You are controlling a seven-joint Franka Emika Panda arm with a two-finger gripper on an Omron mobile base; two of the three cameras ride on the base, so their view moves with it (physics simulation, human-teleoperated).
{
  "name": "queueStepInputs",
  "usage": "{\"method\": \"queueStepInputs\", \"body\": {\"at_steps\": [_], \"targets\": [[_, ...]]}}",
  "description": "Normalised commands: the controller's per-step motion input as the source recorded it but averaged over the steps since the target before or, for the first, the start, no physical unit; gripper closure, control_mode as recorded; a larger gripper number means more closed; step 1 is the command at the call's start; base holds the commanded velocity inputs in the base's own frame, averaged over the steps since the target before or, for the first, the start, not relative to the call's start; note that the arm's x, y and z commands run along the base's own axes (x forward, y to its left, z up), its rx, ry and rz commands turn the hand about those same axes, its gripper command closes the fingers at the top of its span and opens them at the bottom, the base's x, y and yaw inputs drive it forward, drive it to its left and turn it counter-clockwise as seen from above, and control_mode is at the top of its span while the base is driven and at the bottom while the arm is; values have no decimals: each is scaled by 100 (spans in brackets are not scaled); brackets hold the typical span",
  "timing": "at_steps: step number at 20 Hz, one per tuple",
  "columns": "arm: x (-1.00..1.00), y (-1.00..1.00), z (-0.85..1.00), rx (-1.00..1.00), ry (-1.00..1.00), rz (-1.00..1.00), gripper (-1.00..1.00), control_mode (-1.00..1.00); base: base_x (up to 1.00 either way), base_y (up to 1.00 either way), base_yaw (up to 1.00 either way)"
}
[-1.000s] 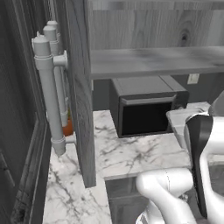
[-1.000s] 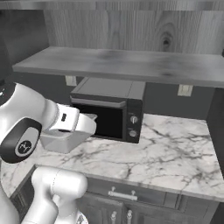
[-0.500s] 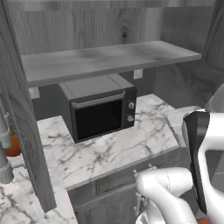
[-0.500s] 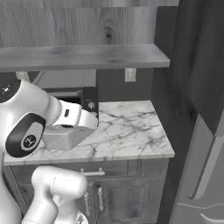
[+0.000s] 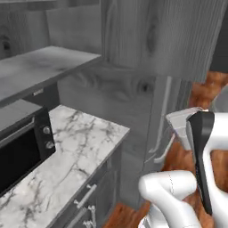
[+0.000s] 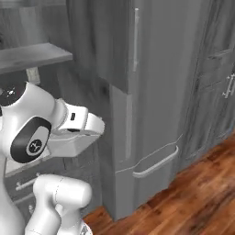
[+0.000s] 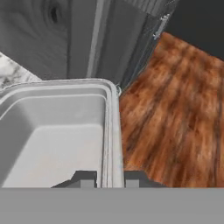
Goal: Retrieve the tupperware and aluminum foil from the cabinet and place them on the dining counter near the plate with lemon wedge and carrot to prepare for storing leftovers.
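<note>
The base has swung right since half a second ago: the microwave [image 5: 20, 151] now sits at the left edge, with tall grey doors [image 6: 151, 87] ahead. Keep level the tub [image 7: 57, 131] pinched by its rim in the gripper [image 7: 110, 178].

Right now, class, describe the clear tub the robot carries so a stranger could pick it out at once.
Start at the white robot arm in front of the tall grey panelled doors. At its tip, the gripper pinches the wall of a small clear rectangular plastic tupperware. The tub is empty, open-topped and wide-rimmed, hanging over the brown wood floor.
</note>
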Motion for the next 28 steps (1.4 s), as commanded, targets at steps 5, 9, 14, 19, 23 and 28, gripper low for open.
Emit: {"method": "queueStepInputs", "body": {"at_steps": [5,9,14,19,23,28], "targets": [[0,0,0,0,0,0,100,100,0,0,-100],[0,0,0,0,0,0,100,100,0,0,-100],[0,0,0,0,0,0,100,100,0,0,-97],[0,0,0,0,0,0,100,100,44,0,-72],[0,0,0,0,0,0,100,100,97,10,-47],[0,0,0,0,0,0,100,100,100,3,-20]]}}
